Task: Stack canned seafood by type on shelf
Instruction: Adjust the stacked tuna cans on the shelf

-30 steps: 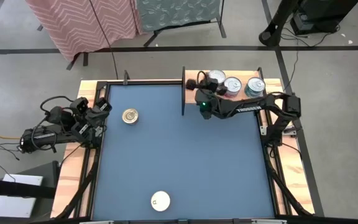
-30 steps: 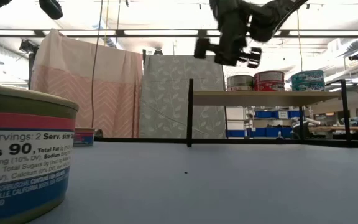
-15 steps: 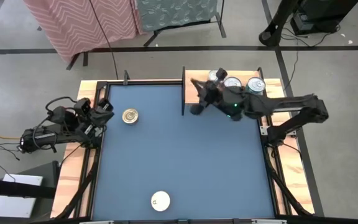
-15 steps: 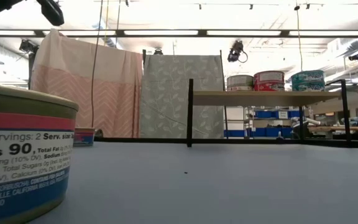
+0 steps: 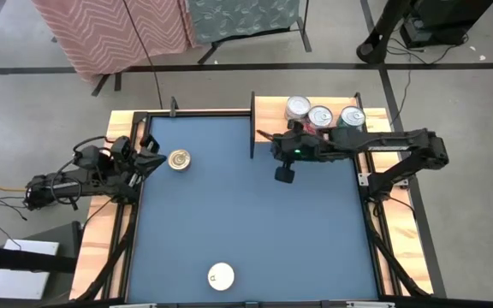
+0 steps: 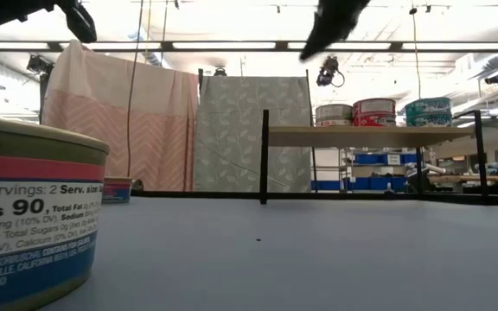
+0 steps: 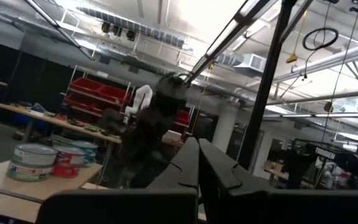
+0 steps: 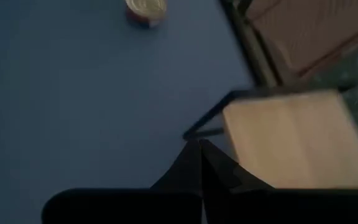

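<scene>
Hovering with both grippers pressed together and empty — our right gripper point(image 5: 262, 137) beside the shelf point(image 5: 268, 115) bearing three tins point(image 5: 320, 115), our left gripper point(image 5: 154, 151) near the gold-lidded tin point(image 5: 179, 159); a white-lidded tin point(image 5: 221, 275) is sitting well apart.

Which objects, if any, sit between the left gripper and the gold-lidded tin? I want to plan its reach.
Nothing visible does. The left gripper, shut, sits just left of the gold-lidded tin, with only bare blue table between them.

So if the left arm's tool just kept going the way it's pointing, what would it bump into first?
Probably nothing on the table: the shut left tool points slightly upward from well above the blue table, so it would pass over the gold-lidded tin.
</scene>
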You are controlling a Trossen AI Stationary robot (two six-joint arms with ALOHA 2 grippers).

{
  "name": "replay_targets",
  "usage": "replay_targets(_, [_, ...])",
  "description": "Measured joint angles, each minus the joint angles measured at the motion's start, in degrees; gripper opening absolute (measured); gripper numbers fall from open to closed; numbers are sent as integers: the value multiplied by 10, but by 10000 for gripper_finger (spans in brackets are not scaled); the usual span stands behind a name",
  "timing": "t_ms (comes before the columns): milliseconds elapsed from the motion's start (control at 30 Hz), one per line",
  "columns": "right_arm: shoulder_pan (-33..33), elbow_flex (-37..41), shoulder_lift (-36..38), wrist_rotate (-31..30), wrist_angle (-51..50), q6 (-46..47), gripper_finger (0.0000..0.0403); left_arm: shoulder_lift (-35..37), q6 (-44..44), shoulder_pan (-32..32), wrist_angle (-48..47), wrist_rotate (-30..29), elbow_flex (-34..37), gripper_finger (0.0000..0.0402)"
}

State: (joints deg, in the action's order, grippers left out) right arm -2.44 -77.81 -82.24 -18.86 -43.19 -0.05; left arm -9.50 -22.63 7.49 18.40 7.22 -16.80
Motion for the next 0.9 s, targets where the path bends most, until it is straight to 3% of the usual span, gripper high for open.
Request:
replay_targets(67, [-15, 28, -11, -1, 10, 0, 2, -5, 0, 0, 1, 4, 0, 4])
replay_targets(300, [-65, 63, -5, -116, -94, 11, 2, -6, -1, 0, 36, 34, 0, 4])
replay_targets(900, [-181, 62, 18, -103, -114, -74, 2, -6, 0, 0, 40, 34, 0, 4])
